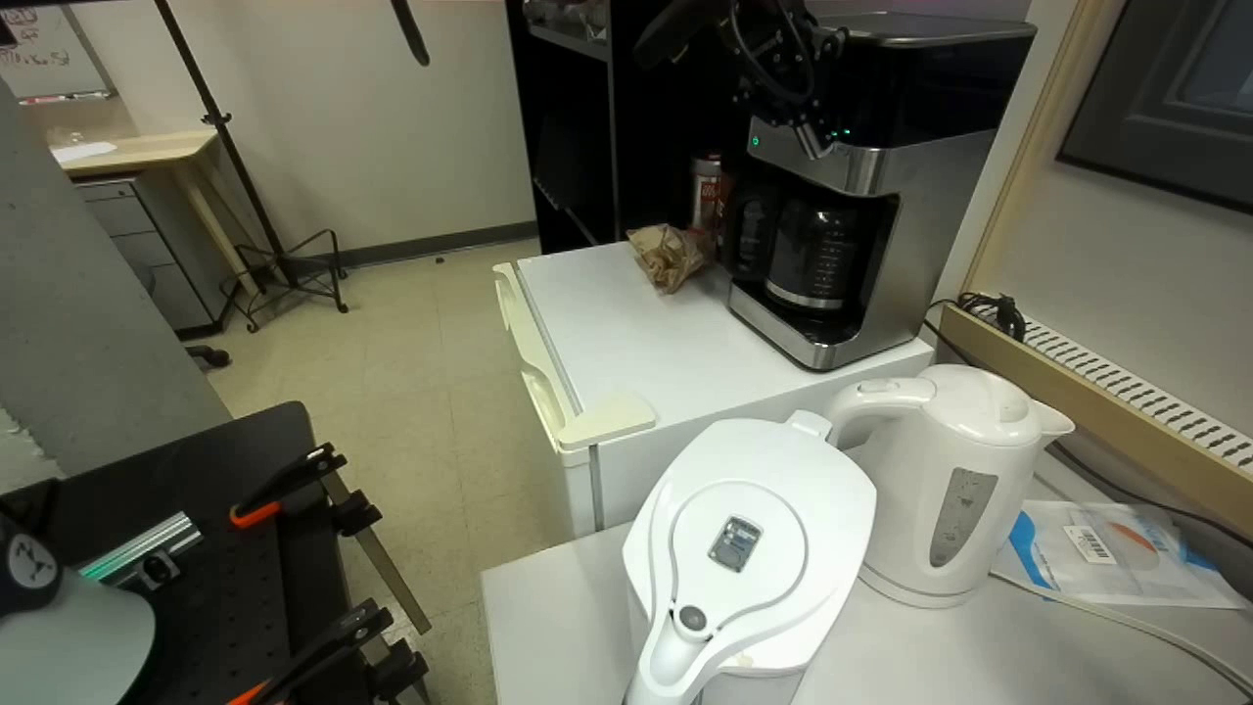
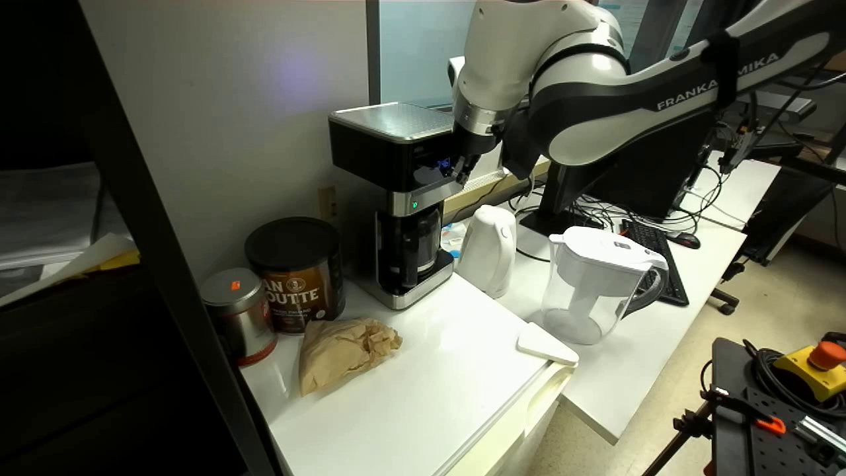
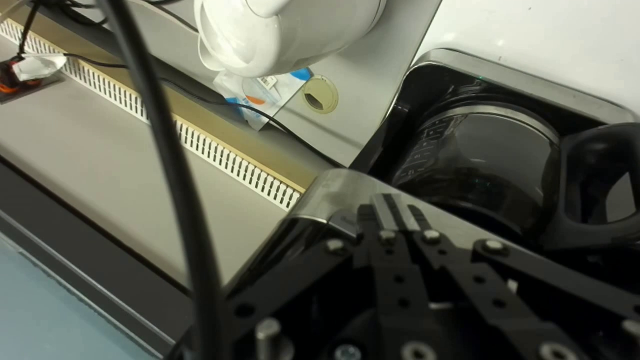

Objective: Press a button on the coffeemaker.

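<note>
The coffeemaker [image 1: 925, 215] is a tall, boxy machine, glossy black above, with a flat metallic top, a silver side panel, a silver band across the front and a silver-edged base. It stands upright at the wall side of a white surface [image 2: 423, 390]. Its dark glass carafe [image 1: 808, 250] sits on the base, with pale level marks on the glass. A small symbol glows green on the band in both exterior views; in an exterior view bluish lit characters [image 2: 444, 165] show on the black panel above, too small to read.

The robot arm [image 2: 615, 139] carries the lettering FRANKA and, past a black strap, MIKA. On a brown canister [image 2: 297, 291] with a black lid, AN and OUTTE can be read; the rest is hidden. A plastic packet [image 1: 1126, 553] bears a barcode label, and handwriting on a whiteboard [image 1: 54, 49] is too blurred to make out.

The jaws are narrow, fingertips [image 3: 384, 212] together, at the front band; whether they touch it cannot be told. They hide part of the front panel. A metal tin [image 2: 248, 324] with an orange sticker stands beside the canister, near a crumpled paper bag [image 2: 344, 354]. A neighbouring lower surface [image 2: 634, 360] holds a white kettle [image 1: 901, 519] and a filter pitcher [image 1: 759, 587]. A black cable [image 3: 174, 175] crosses the wrist view.
</note>
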You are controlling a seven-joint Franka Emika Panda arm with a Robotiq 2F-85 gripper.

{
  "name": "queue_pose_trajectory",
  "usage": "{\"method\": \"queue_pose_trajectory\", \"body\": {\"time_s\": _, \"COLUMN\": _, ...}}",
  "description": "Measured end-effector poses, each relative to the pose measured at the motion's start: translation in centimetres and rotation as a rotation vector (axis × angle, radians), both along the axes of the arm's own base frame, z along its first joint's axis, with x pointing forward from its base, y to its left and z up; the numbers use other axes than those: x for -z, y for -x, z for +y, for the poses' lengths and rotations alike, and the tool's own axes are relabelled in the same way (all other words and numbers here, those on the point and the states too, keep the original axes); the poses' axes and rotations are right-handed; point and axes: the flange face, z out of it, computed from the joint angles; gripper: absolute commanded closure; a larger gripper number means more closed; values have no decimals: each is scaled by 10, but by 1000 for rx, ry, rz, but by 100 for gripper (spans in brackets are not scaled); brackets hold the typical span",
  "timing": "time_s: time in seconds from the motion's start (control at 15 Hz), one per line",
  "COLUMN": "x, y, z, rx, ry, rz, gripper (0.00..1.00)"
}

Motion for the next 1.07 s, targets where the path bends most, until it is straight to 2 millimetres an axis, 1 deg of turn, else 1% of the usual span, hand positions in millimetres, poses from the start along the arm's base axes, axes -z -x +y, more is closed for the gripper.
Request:
{"method": "queue_pose_trajectory", "body": {"time_s": 0.33, "x": 0, "y": 0, "z": 3, "rx": -4, "ry": 0, "rz": 1, "gripper": 100}}
{"method": "queue_pose_trajectory", "body": {"time_s": 0.47, "x": 2, "y": 3, "z": 11, "rx": -17, "ry": 1, "rz": 8, "gripper": 100}}
{"method": "queue_pose_trajectory", "body": {"time_s": 0.6, "x": 5, "y": 12, "z": 24, "rx": -42, "ry": 4, "rz": 23, "gripper": 100}}
{"method": "queue_pose_trajectory", "body": {"time_s": 0.8, "x": 7, "y": 38, "z": 49, "rx": -93, "ry": 13, "rz": 65, "gripper": 100}}
{"method": "queue_pose_trajectory", "body": {"time_s": 1.07, "x": 3, "y": 85, "z": 76, "rx": -166, "ry": 43, "rz": 131, "gripper": 100}}
